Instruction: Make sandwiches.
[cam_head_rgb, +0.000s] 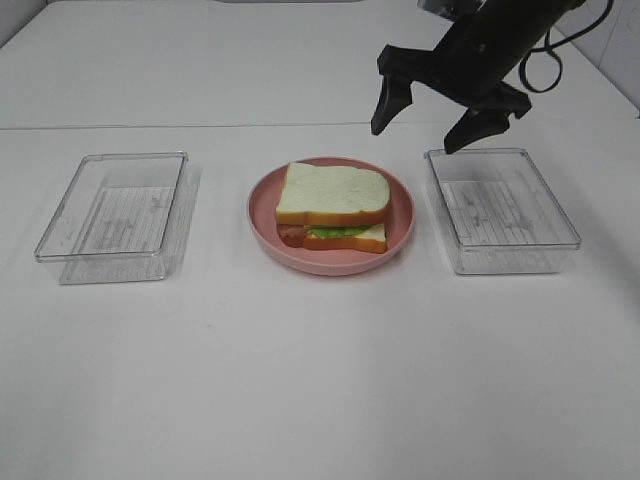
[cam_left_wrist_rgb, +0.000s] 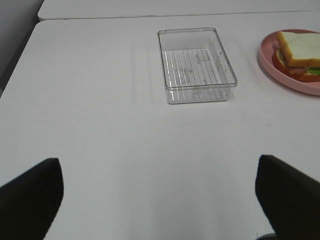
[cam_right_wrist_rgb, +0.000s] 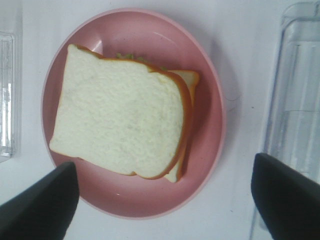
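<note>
The sandwich (cam_head_rgb: 333, 208) sits on the round pink plate (cam_head_rgb: 262, 215), and the plate is on the white desk (cam_head_rgb: 320, 380). The top slice of bread (cam_right_wrist_rgb: 120, 117) is white with an orange-brown crust, and it lies a bit crooked over the bottom slice. Green lettuce (cam_head_rgb: 337, 231) and a bit of red-brown bacon (cam_head_rgb: 291, 234) peek out between the two slices.

A clear tray (cam_head_rgb: 118, 213) lies on one side of the plate, and another clear tray (cam_head_rgb: 500, 208) lies on the other side. Both are near the plate but do not touch it.

The right hand (cam_head_rgb: 428, 122) hangs in the air above the far edge of the plate, between the plate and the tray on that side. Its two black fingers (cam_head_rgb: 388, 103) are spread wide and hold nothing.

The left hand (cam_left_wrist_rgb: 160, 192) is far from the plate, high over bare desk. Its fingers (cam_left_wrist_rgb: 31, 197) are spread wide too, with nothing between them.
</note>
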